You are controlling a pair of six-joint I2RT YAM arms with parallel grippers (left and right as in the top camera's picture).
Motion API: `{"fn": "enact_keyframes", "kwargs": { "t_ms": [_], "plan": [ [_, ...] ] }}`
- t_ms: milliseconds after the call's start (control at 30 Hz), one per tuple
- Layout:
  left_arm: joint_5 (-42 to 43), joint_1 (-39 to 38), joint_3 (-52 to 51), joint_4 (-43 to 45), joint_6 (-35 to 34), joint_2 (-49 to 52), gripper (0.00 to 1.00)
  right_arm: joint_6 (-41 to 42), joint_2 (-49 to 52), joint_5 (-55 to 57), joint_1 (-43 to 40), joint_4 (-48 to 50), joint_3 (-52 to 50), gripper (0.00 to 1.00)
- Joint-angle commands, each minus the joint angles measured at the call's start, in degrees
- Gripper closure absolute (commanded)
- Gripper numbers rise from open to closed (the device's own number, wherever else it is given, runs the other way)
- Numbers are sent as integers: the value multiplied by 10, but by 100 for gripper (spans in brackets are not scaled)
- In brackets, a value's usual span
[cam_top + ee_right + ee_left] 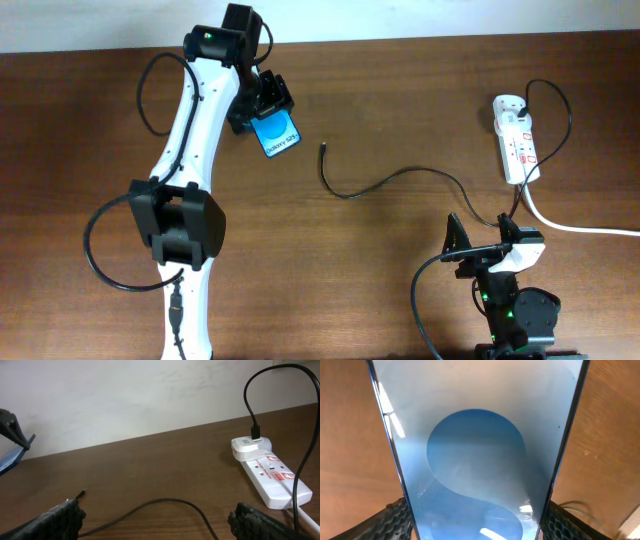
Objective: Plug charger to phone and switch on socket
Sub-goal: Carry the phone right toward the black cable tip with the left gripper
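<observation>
Table (400, 80), wood, bearing: socket (517, 140) far right; phone (277, 135) far left, pinched across its width by my left claw (272, 110); my right claw (482, 232) near right, spread and empty; charger (400, 174) trailing slack from the socket to its plug tip (323, 148), just right of the phone. Hazards, judged: the slick-edged phone may twist when the tip is pressed in, and the loose tip may skid from my right claw. Overhead alone shows the whole cable; overhead and right wrist both show the white adapter (250, 449) seated in the socket.
</observation>
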Motion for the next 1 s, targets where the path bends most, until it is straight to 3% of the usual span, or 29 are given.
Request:
{"fn": "enact_keyframes", "kwargs": {
  "t_ms": [0, 233, 633, 800, 967],
  "plan": [
    [12, -1, 17, -16, -121, 4, 100, 4, -3, -7, -3, 0, -4, 1],
    [22, 0, 17, -50, -178, 4, 100, 4, -3, -7, -3, 0, -4, 2],
    [273, 36, 17, -52, -217, 3, 100, 4, -3, -7, -3, 1, -4, 2],
    [321, 52, 17, -76, -217, 4, 100, 5, -3, -26, -3, 29, -4, 2],
    [321, 77, 17, -87, -216, 4, 100, 137, -2, -9, -3, 80, 23, 2]
  ]
}}
